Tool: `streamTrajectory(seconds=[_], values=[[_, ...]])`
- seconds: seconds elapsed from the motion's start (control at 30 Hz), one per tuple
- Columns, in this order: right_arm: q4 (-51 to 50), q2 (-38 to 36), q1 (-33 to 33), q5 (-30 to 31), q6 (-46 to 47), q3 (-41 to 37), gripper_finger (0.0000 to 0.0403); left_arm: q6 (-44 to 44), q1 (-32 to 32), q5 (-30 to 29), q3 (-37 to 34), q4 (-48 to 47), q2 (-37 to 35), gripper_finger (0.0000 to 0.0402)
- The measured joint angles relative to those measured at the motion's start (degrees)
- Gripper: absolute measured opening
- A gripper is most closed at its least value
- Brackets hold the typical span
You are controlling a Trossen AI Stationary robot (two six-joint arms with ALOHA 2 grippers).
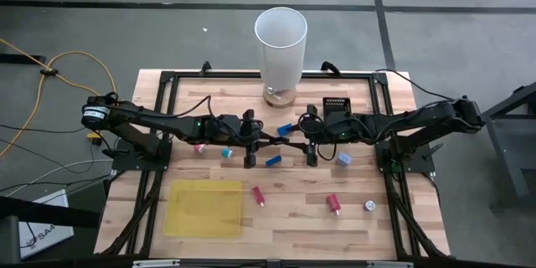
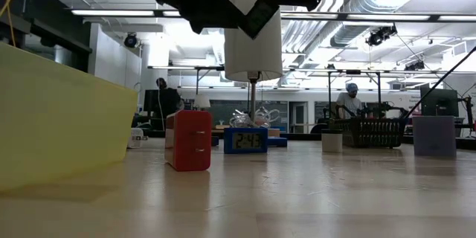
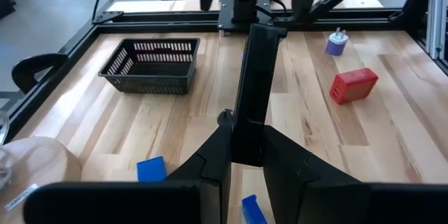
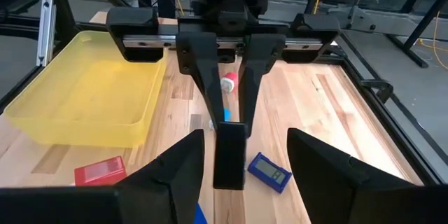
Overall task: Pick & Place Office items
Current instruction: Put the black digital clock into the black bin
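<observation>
A long flat black bar (image 1: 280, 139) hangs over the table's middle with my left gripper (image 1: 266, 139) shut on it. Its other end (image 4: 229, 161) reaches between the open fingers of my right gripper (image 4: 241, 182), with a gap on each side. Small office items lie on the wood: blue pieces (image 1: 285, 128) (image 1: 273, 161), a teal one (image 1: 226, 152), a pink one (image 1: 199, 146), red ones (image 1: 258, 194) (image 1: 333, 203), a purple one (image 1: 344, 159) and a whitish round one (image 1: 368, 206). My left gripper pinches the bar's left end (image 3: 246, 155) between its two fingers (image 3: 213, 157). The fingers come nearly level from the table's left and lie along the bar. The bar is lifted clear of the table and sticks out toward the right arm.
A tall white cylinder (image 1: 280, 46) stands at the far edge, with a black basket (image 1: 337, 106) to its right. A yellow tray (image 1: 203, 209) sits near the front left. A small blue clock (image 4: 269, 170) and a red block (image 4: 99, 171) lie below the grippers.
</observation>
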Motion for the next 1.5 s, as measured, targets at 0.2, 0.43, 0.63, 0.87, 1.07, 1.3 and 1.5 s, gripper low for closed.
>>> streamTrajectory(seconds=[0.2,0.43,0.63,0.87,1.07,1.3,1.5], values=[[-0.1,1.25,0.0,0.0,0.09,0.0,0.0191,0.0,-0.05,0.0,0.0,0.01,0.0,0.0056],[0.69,3.97,0.0,0.02,0.03,-0.04,0.0191,0.02,-0.05,0.0,0.0,0.0,0.0,0.0056],[1.76,4.31,0.0,-0.39,-0.13,-0.02,0.0191,0.02,-0.03,0.0,0.0,0.0,0.0,0.0056],[1.71,4.31,0.0,-0.42,-0.22,-0.02,0.0191,0.04,-0.03,0.0,0.0,0.0,0.0,0.0056],[1.7,4.28,0.0,-0.44,-0.2,-0.02,0.0191,0.04,0.0,0.0,0.0,0.0,0.0,0.0056],[1.7,4.28,-0.01,-0.01,-0.17,-0.02,0.0179,0.04,0.0,0.0,0.0,-0.02,0.0,0.0056],[1.68,4.28,0.0,-0.46,-0.29,-0.02,0.0141,0.04,0.0,0.0,0.0,-0.02,0.0,0.0056]])
